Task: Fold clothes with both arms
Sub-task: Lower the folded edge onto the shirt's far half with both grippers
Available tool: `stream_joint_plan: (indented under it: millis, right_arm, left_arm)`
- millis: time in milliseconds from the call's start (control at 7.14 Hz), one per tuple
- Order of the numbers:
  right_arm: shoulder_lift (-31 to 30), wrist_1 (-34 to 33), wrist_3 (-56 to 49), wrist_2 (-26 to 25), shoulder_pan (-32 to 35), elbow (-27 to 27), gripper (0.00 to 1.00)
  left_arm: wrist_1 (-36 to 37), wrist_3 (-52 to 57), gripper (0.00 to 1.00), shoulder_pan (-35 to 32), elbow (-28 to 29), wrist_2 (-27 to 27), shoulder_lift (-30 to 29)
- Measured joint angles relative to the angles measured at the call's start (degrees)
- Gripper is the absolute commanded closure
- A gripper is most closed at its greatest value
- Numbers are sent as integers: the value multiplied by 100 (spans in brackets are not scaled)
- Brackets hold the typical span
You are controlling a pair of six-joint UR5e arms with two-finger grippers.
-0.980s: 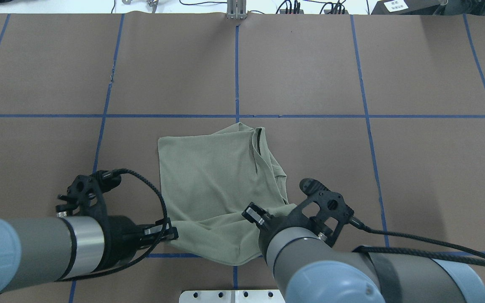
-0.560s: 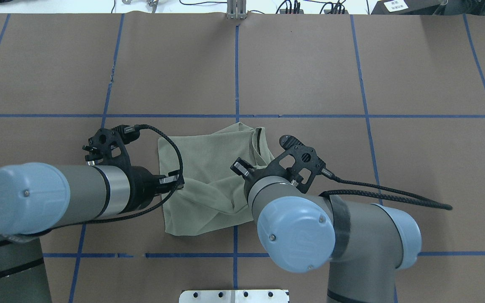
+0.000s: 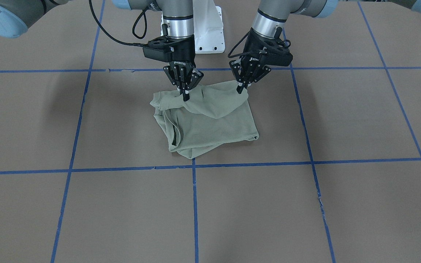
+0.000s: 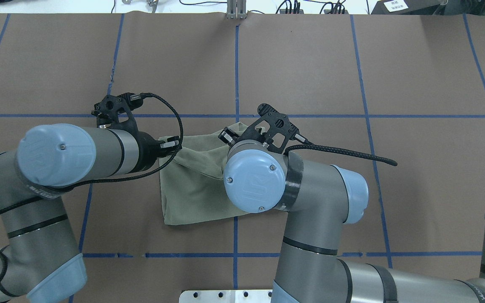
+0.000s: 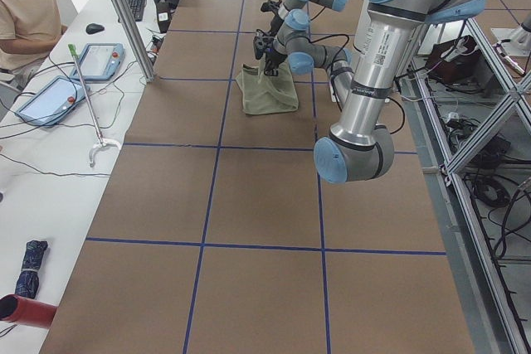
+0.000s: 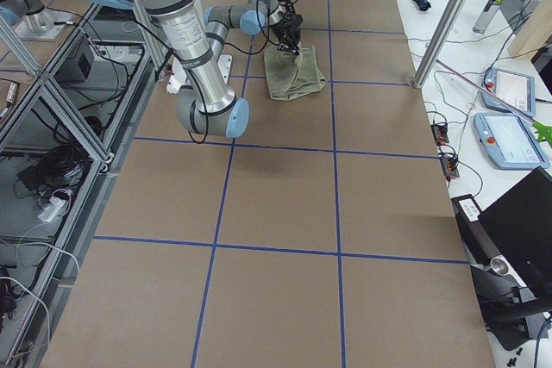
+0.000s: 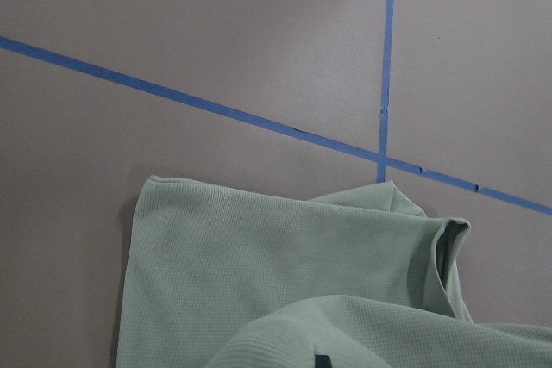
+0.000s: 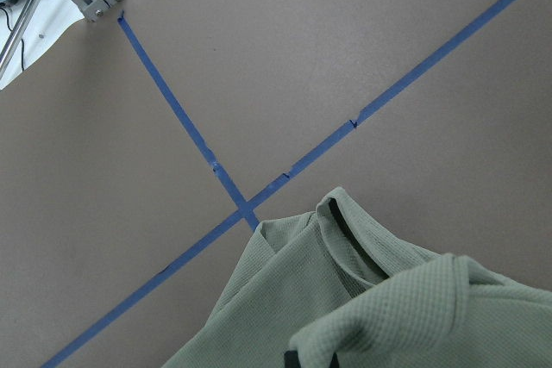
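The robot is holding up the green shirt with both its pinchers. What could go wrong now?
The left gripper and right gripper each pinch only a small bit of the shirt, so an edge might slip out. The cloth sags between them, so it could land in a wrinkly bunch. The collar side is already rumpled, so the fold may end up crooked.

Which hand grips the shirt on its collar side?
The right hand, at front view's left; the shirt's collar sits below it. The left hand grips the plain side.

Brown table (image 3: 342, 212) (blue tape (image 3: 194, 204) grid)
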Motion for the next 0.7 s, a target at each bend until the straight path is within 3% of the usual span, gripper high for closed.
stream_joint_plan:
  millis: [420,700]
  right_arm:
    - [136,1022,-274,45,173,-959,100]
    - [143,1250,-384,103,251,-1216,100]
  left_arm:
    - [-265,19,100,-3,605,19,-124]
    - [-466,37,100,-30,813,24,-120]
